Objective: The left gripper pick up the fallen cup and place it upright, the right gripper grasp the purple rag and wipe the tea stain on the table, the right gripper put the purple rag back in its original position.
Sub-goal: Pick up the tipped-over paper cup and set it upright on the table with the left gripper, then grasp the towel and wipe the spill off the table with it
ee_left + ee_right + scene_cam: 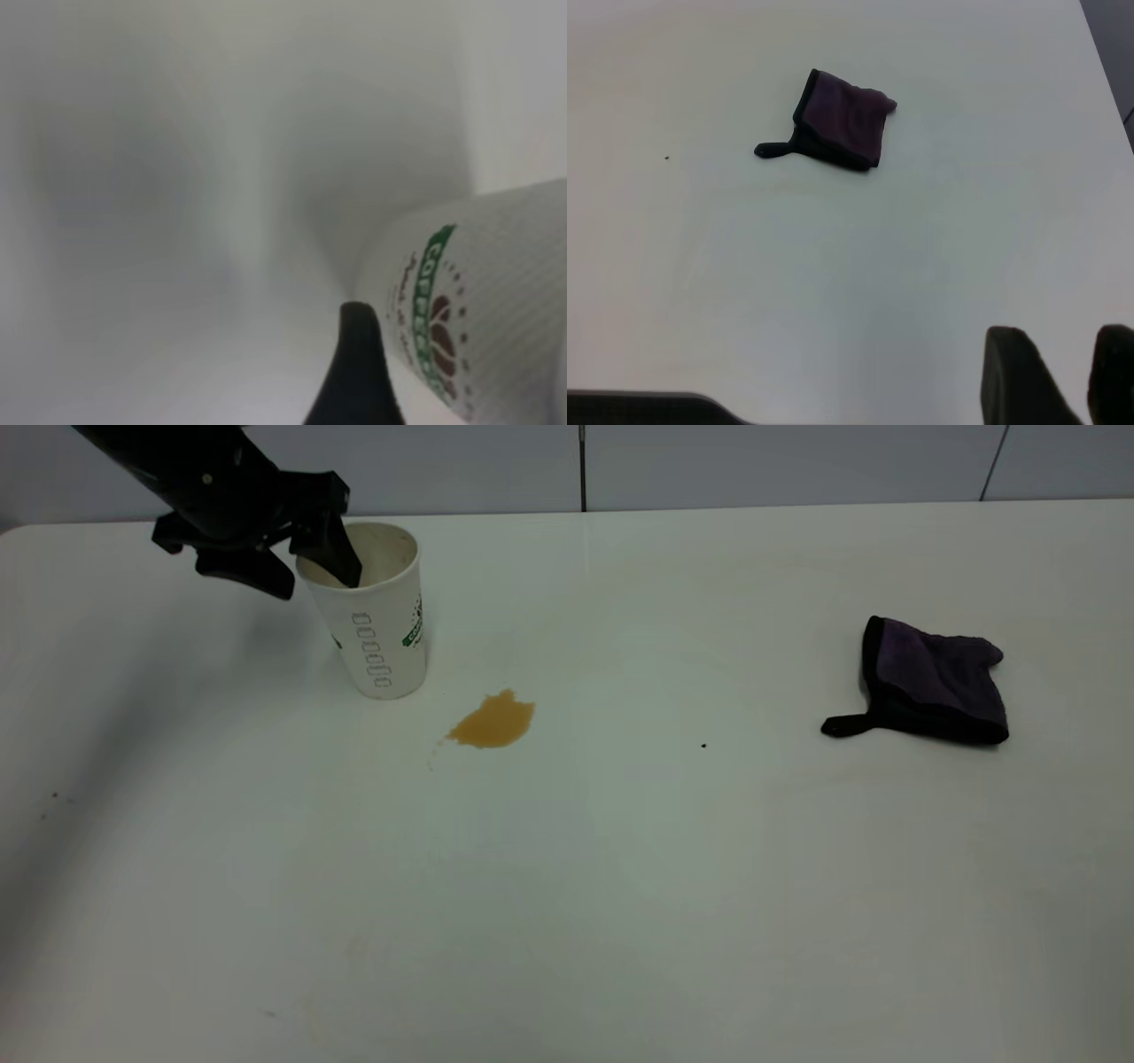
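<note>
The white cup (381, 624) with a green logo stands upright on the table (567, 886) at the back left. My left gripper (312, 583) straddles its rim on the left side. One finger (339, 558) reaches inside the cup and the other stays outside, with a gap between them, so the jaws are open. In the left wrist view one finger (356, 372) shows beside the cup wall (496, 301). The amber tea stain (493, 722) lies just right of the cup's base. The purple rag (930, 682) lies at the right, also seen in the right wrist view (840, 119). My right gripper (1063, 354) hovers apart from it, narrowly open and empty.
A tiny black speck (703, 746) sits between the stain and the rag. The table's back edge meets a grey wall (709, 465) behind the cup.
</note>
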Robot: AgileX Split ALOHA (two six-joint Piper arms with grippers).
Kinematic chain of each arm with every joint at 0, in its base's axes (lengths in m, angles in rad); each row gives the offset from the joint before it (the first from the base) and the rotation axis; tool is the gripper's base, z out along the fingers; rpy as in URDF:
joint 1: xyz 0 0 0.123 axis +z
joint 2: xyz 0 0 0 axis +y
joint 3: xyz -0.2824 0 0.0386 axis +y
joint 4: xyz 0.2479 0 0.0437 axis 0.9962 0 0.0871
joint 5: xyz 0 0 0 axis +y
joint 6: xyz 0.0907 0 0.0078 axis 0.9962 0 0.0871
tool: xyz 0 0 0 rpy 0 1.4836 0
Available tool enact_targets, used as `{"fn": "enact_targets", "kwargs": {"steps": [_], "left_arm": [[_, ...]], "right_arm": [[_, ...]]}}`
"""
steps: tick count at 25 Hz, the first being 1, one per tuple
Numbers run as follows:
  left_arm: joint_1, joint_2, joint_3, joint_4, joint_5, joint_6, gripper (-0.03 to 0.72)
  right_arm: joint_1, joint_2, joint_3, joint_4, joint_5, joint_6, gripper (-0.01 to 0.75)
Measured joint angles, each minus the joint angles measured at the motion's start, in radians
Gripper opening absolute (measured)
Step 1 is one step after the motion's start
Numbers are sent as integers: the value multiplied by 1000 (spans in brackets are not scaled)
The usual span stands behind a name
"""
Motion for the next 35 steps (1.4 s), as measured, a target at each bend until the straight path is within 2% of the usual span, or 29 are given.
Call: {"fn": "enact_targets", "kwargs": {"steps": [3, 9, 19, 26, 32, 35], "left_arm": [[0, -85, 0, 5, 25, 27, 654], [0, -294, 0, 36, 132, 129, 586], [49, -642, 0, 127, 495, 132, 558], [112, -837, 0, 219, 728, 29, 558], [118, -972, 8, 394, 750, -165, 557], [118, -1065, 67, 473, 750, -233, 557]], "right_arm": [[0, 0, 0, 0, 0, 0, 238], [0, 0, 0, 0, 0, 0, 238], [0, 0, 0, 0, 0, 0, 238], [0, 0, 0, 0, 0, 0, 238], [0, 0, 0, 1, 0, 0, 238], [0, 0, 0, 1, 0, 0, 238]]}}
